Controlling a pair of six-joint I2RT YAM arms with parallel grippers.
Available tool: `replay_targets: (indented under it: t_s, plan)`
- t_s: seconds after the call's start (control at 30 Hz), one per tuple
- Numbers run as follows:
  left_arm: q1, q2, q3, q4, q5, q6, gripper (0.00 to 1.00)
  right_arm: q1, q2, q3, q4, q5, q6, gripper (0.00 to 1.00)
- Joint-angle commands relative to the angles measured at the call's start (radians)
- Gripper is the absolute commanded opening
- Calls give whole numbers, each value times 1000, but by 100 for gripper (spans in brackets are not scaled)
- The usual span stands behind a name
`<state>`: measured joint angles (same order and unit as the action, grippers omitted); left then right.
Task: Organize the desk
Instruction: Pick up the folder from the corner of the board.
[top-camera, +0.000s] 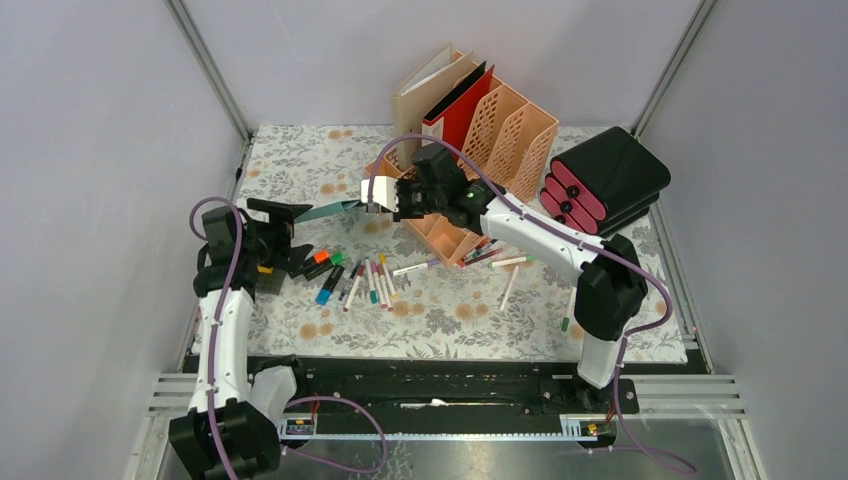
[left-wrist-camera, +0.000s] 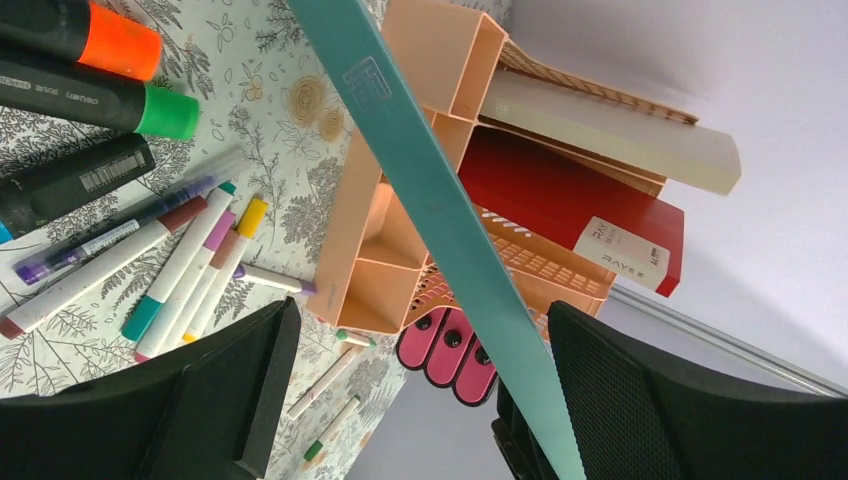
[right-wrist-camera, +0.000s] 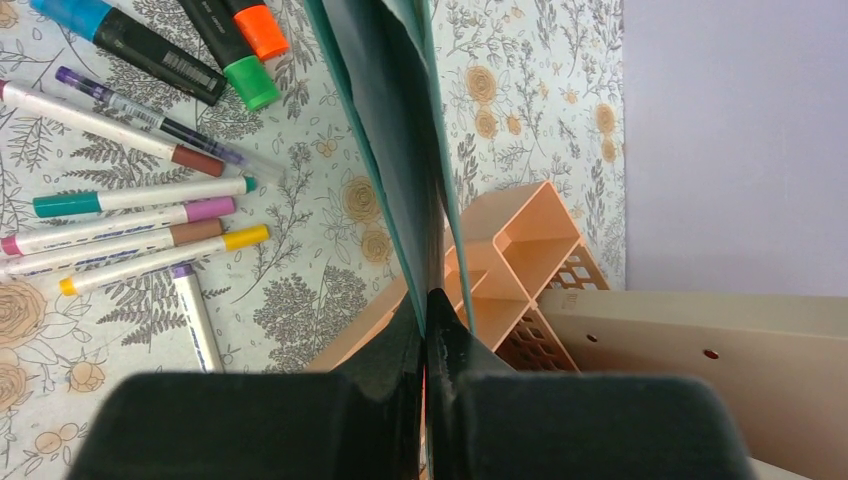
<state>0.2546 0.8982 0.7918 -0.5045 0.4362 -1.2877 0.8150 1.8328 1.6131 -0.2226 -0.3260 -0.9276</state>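
The desk (top-camera: 450, 310) is covered by a whitish floral cloth. My right gripper (top-camera: 372, 195) is shut on the edge of a thin teal folder (top-camera: 335, 210) and holds it in the air over the desk's left middle. The right wrist view shows that gripper (right-wrist-camera: 428, 300) pinching the folder (right-wrist-camera: 385, 120) edge-on. My left gripper (top-camera: 298, 235) is open. Seen from the left wrist, the folder (left-wrist-camera: 440, 220) runs as a slanted strip between the wide-apart fingers of my left gripper (left-wrist-camera: 420, 318), closer to the right one. Several markers (top-camera: 360, 280) lie loose on the cloth.
A peach file rack (top-camera: 505, 130) stands at the back with a red folder (top-camera: 460, 110) and a beige folder (top-camera: 425, 90) in it. A peach pen holder (top-camera: 445, 235) sits in front of it. A black case with pink ends (top-camera: 605, 180) lies at the right.
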Motion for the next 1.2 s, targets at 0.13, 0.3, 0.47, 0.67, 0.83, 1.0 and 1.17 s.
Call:
replay_targets:
  t_s: [0.13,0.3,0.47,0.67,0.83,1.0,1.17]
  plan:
    - [7,79,-86,235,61,-114,98,-7,-60,-4,52,-70,43,0]
    - [8,156,-112,354,95,-153,85,-7,-71,-26,37,-112,24,0]
    - [8,178,-134,442,121,-191,67,-7,-82,-48,23,-133,3,0]
    - [8,195,-151,535,176,-215,40,-6,-87,-42,-34,-204,-26,0]
    - [21,155,-200,673,220,-274,0,-5,-105,-52,-66,-229,-50,0]
    - [40,73,-213,703,225,-269,0,-6,-136,-77,-73,-234,-25,0]
    - [52,-39,-209,717,198,-242,0,-5,-186,-105,-92,-271,36,31]
